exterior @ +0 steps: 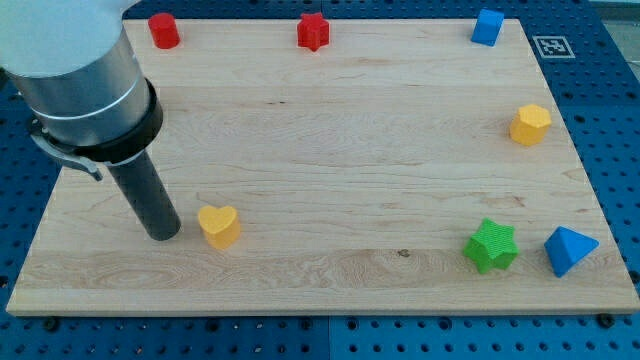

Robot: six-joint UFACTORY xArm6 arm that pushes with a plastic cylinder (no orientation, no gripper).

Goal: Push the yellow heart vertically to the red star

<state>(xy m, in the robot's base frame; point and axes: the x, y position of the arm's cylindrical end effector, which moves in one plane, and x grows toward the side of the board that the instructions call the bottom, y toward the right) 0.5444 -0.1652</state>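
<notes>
The yellow heart (218, 225) is seen lying flat near the view's bottom left, its lobes toward the view's top. The red star (313, 31) is set at the top edge, well apart from it.

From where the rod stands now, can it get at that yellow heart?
Probably yes. My tip sits just to the view's left of the yellow heart, with only bare wooden board between them. No other block stands near it.
</notes>
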